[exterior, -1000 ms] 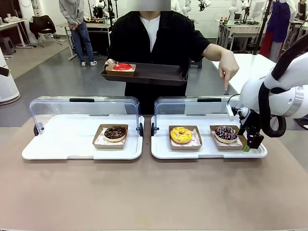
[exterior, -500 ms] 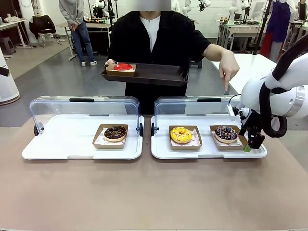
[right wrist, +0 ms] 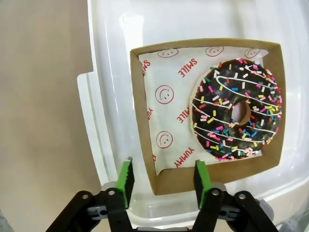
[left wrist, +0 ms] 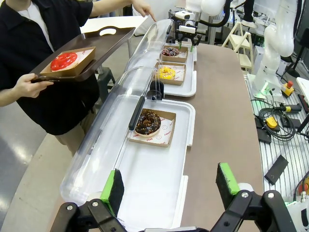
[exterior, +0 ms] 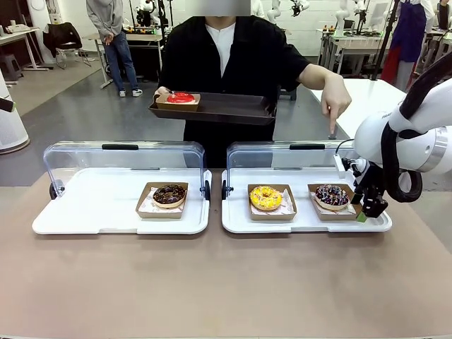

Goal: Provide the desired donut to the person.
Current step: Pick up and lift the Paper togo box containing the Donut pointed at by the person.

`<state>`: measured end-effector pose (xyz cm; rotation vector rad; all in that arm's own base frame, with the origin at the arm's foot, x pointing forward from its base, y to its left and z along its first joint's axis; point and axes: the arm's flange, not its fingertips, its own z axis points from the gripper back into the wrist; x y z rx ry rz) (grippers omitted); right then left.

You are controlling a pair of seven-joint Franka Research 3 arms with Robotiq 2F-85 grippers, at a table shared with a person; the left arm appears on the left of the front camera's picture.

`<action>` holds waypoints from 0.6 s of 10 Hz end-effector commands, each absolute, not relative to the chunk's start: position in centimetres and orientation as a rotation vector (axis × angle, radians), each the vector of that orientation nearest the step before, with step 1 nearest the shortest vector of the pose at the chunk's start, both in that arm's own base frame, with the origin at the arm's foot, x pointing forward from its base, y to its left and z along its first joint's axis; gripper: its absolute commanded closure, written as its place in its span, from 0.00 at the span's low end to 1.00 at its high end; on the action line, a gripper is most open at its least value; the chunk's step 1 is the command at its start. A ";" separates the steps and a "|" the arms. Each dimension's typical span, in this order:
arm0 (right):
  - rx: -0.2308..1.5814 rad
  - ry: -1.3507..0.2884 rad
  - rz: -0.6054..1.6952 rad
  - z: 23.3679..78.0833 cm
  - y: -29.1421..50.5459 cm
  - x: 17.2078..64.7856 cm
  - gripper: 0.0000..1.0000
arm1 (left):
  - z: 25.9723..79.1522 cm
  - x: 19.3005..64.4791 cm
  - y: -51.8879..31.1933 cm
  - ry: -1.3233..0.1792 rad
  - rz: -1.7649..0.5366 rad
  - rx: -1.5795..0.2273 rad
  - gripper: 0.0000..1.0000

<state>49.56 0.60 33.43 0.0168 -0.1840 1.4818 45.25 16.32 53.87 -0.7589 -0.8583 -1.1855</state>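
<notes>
The right gripper (right wrist: 163, 180) was part-way open, its green pads (right wrist: 126, 178) standing either side of the near corner of a cardboard box (right wrist: 203, 44). Whether either pad actually pressed on the card was hard to tell from the wrist view. In that box, at about one o'clock from the gripper, lay the sprinkled donut (right wrist: 236, 110), dark-iced with white lines and coloured sprinkles, on printed paper. The box sat on the right white tray (right wrist: 111, 72).

From the front, the right gripper (exterior: 371, 205) hung at three o'clock of the sprinkled donut (exterior: 332, 195), just beside its box. At nine o'clock of that donut, on the same tray, was a yellow donut (exterior: 265, 198) in its own box.

The left gripper (left wrist: 170, 183) was wide open with nothing between its pads, beyond the left end of the left white tray (left wrist: 154, 193). A chocolate donut (left wrist: 147, 122) lay at twelve o'clock from it, beside the raised clear lid (left wrist: 111, 140).

Across the table the person (exterior: 233, 63) pointed one hand (exterior: 337, 99) downward, at twelve o'clock of the sprinkled donut. The other hand held a brown serving tray (exterior: 226, 107) carrying a red donut (exterior: 180, 97).
</notes>
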 end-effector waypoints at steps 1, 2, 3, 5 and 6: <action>0.005 -0.162 1.484 33.2 0.6 50.0 1.00 | 54.0 45.2 16.4 -0.864 -1.181 -0.756 0.00; 0.007 -0.161 1.485 33.2 0.6 50.0 1.00 | 54.0 45.2 16.4 -0.864 -1.181 -0.756 0.00; 0.010 -0.162 1.486 33.2 0.6 50.0 0.96 | 54.0 45.2 16.4 -0.864 -1.181 -0.756 0.00; 0.014 -0.162 1.486 33.2 0.6 50.0 1.00 | 54.0 45.2 16.4 -0.864 -1.181 -0.756 0.00; 0.021 -0.164 1.484 33.3 0.5 50.0 1.00 | 54.0 45.2 16.4 -0.864 -1.181 -0.756 0.00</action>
